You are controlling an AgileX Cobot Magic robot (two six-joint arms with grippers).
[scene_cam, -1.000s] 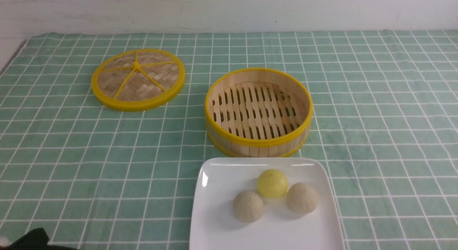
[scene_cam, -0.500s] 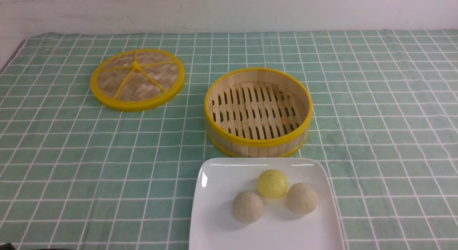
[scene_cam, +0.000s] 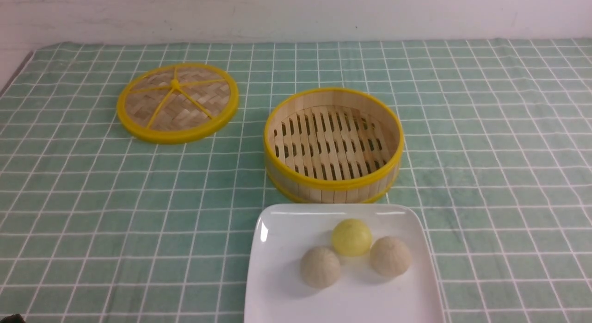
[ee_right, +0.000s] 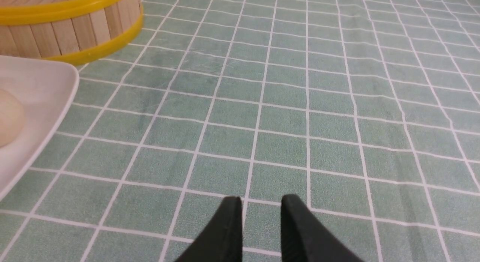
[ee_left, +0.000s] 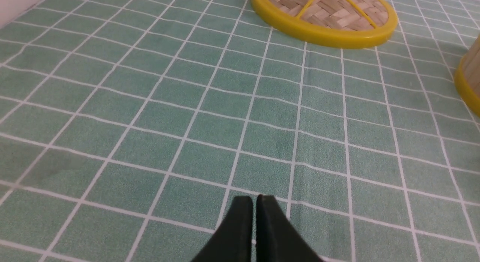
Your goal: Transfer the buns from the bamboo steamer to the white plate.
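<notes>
The bamboo steamer [scene_cam: 334,183] stands empty at the table's middle; its slatted floor is bare. Just in front of it lies the white plate [scene_cam: 284,230] with three buns on it: a glossy yellow bun [scene_cam: 351,237], a pale cream ribbed bun [scene_cam: 390,256] to its right, and a slightly darker ribbed bun [scene_cam: 320,267] to its left. My left gripper [ee_left: 255,199] is shut and empty, low over the cloth, well short of the lid. My right gripper [ee_right: 261,198] is open with nothing between its fingers, over bare cloth to the right of the plate [ee_right: 41,89].
The flat woven lid [scene_cam: 178,102] with a yellow rim lies at the back left, also in the left wrist view as the lid [ee_left: 326,29]. A green checked cloth covers the table up to a white wall. The steamer's wall [ee_right: 67,33] shows beyond the plate corner.
The dark part of my left arm at the lower left corner of the front view has drawn back almost out of frame. The buns, plate, steamer and lid have not moved.
</notes>
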